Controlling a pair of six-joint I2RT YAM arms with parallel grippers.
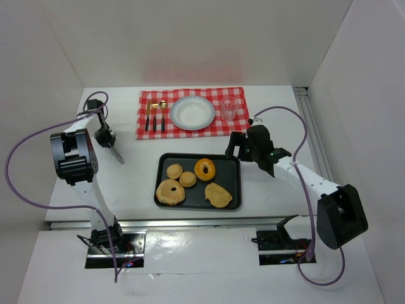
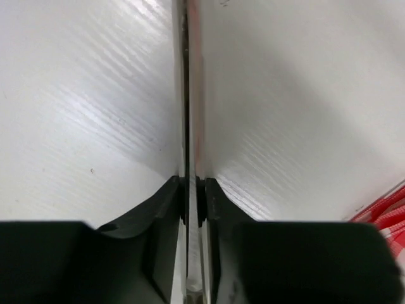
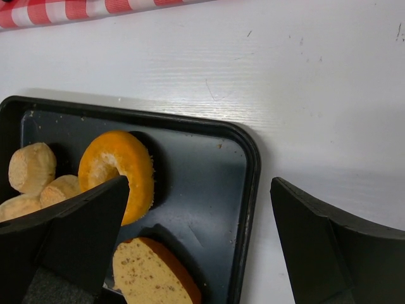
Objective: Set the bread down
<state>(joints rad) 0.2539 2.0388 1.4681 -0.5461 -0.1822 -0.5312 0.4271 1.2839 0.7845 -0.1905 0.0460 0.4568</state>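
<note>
Bread [image 1: 204, 169] on the black rectangular tray [image 1: 229, 172] is judged light and crushable, best pinched across its edges. Meanwhile the right claw [image 3: 200, 183] is spread wide, empty; the left claw [image 2: 192, 183] is clamped on a pair of metal tongs [image 2: 187, 95].

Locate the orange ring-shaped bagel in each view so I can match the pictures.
Top external: the orange ring-shaped bagel lies centre frame, in the far half of the black metal tray.
Left wrist: not in it.
Right wrist: left of centre, on the same tray.
Shared landmark: the red-and-white checked cloth.
</note>
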